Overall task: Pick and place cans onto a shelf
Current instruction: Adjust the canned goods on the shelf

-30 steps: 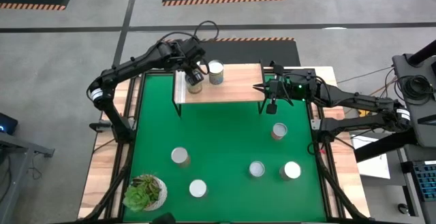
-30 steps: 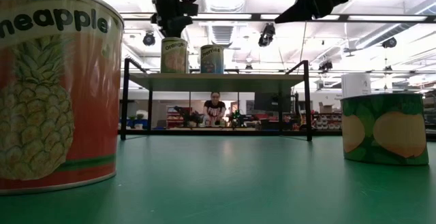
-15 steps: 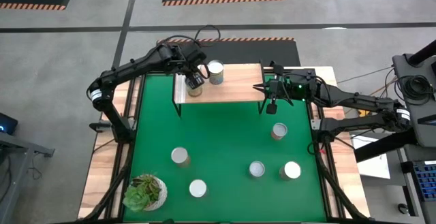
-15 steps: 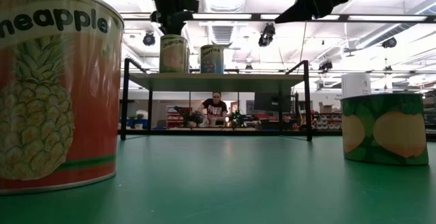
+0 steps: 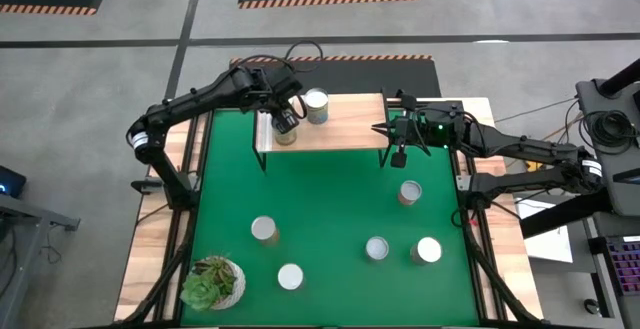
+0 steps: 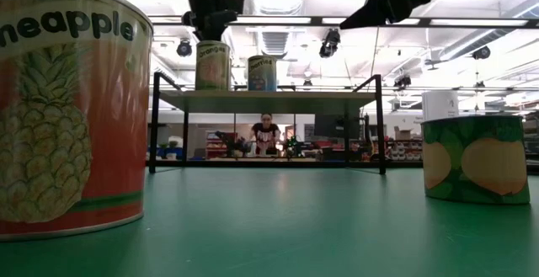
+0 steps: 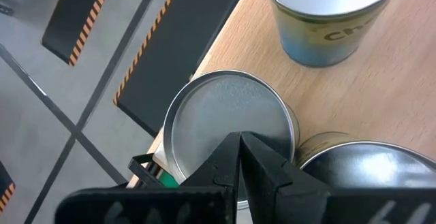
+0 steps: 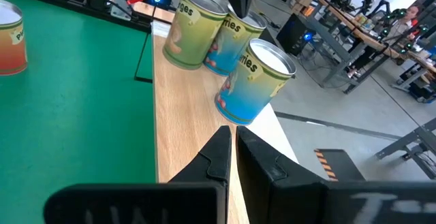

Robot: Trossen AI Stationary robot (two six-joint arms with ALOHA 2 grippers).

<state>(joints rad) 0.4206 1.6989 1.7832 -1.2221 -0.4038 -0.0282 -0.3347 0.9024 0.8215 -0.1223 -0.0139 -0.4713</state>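
- At the near left corner of the green mat (image 5: pixel 330 219) a potted succulent (image 5: pixel 212 282) stands; only the high view shows it.
- The left gripper (image 5: pixel 286 121) hangs over the left end of the shelf (image 5: pixel 345 129), fingers clenched together with nothing between them, their tips just above the silver lid of a yellow-labelled can (image 7: pixel 228 125). Whether the tips touch the lid I cannot tell.
- From above that can is mostly hidden under the gripper; the left wrist view shows its round lid plainly, and the low view shows its label side (image 6: pixel 212 65) standing upright on the shelf (image 6: pixel 269 98).
- Just beside it, further along the shelf, stands a blue-labelled can (image 5: pixel 316 106); the right wrist view shows the blue label (image 8: pixel 253 82) that the top view hides, and a third can partly covered between the two.
- Five more cans stand on the mat: one left of middle (image 5: pixel 264 230), one nearer the front (image 5: pixel 290 276), one below the shelf's right end (image 5: pixel 409 192), and two close together at the right (image 5: pixel 376 248) (image 5: pixel 427 251).
- The low view reads a pineapple can (image 6: pixel 67 109) large at the left and a peach-pictured can (image 6: pixel 476 157) at the right.
- The right gripper (image 5: pixel 397 155) hovers at the shelf's right end, fingers pressed shut and empty.
- A person (image 6: pixel 266 134) shows far behind the shelf in the low view.
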